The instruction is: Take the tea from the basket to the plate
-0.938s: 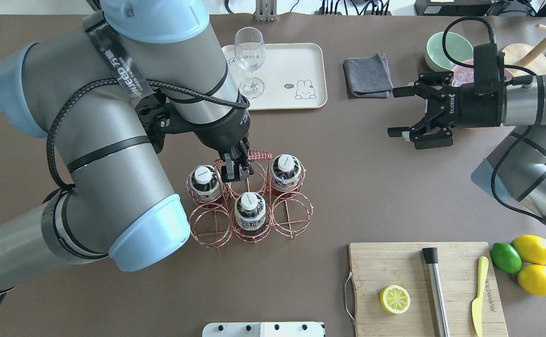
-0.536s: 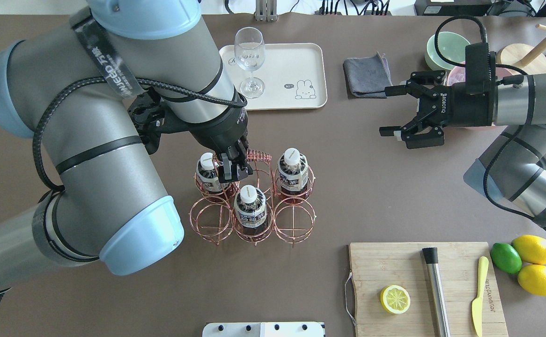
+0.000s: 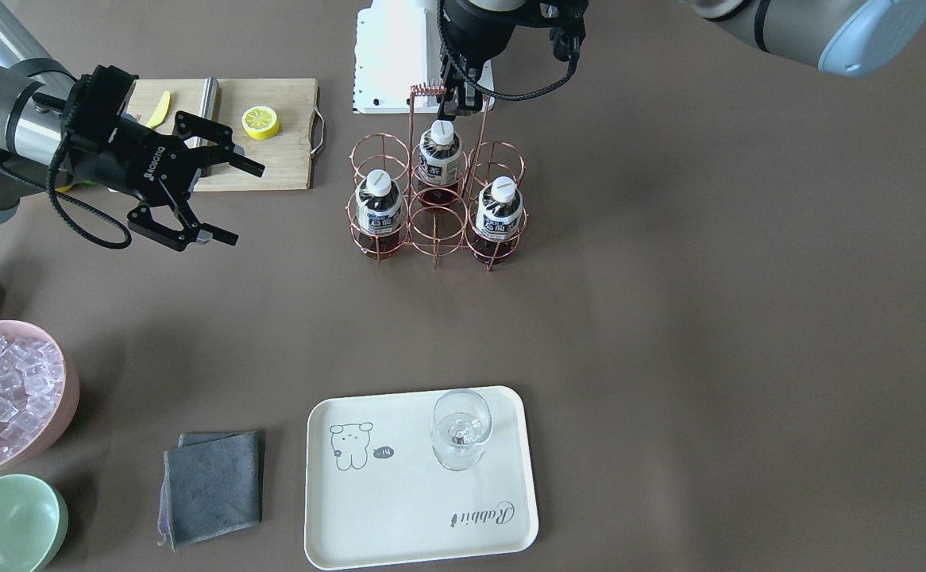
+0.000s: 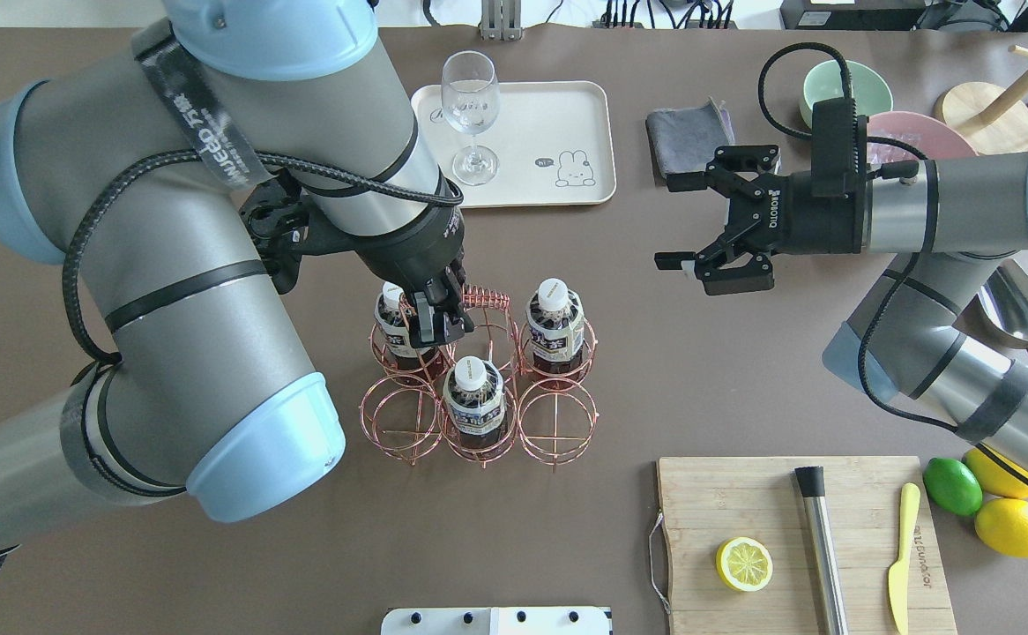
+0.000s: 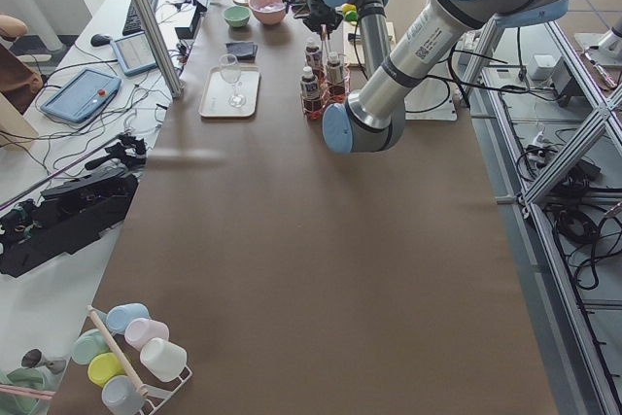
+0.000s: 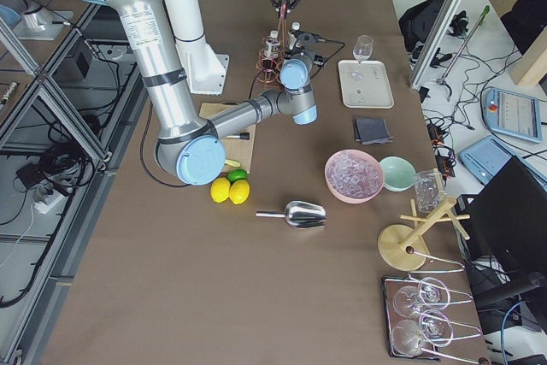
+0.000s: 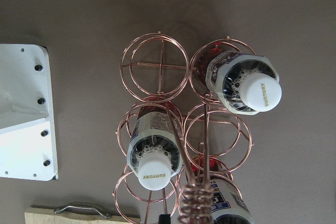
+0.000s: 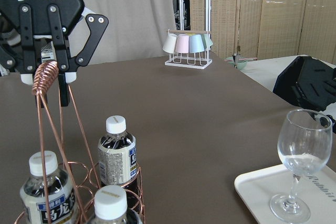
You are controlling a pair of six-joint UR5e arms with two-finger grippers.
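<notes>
The copper wire basket (image 4: 558, 423) stands mid-table with three tea bottles (image 4: 473, 397) (image 4: 554, 317) (image 4: 395, 316) in its cells; they also show in the front view (image 3: 377, 202) (image 3: 439, 151) (image 3: 499, 210). My left gripper (image 4: 435, 324) is above the basket, shut on the coiled top of its handle (image 4: 483, 297). My right gripper (image 4: 668, 222) is open and empty, hovering right of the basket and pointing at it. The cream plate (image 4: 558, 115) lies at the far side and bears a wine glass (image 4: 470, 106).
A grey cloth (image 4: 690, 141), a green bowl (image 4: 845, 88) and a pink bowl of ice (image 4: 906, 132) are at the far right. A metal scoop (image 4: 1021, 309) lies under my right arm. A cutting board (image 4: 743, 503) with a lemon half, muddler and knife is near right.
My right arm has moved left toward the basket, gripper still open. The basket has shifted slightly away and to the right while my left gripper keeps hold of its handle.
</notes>
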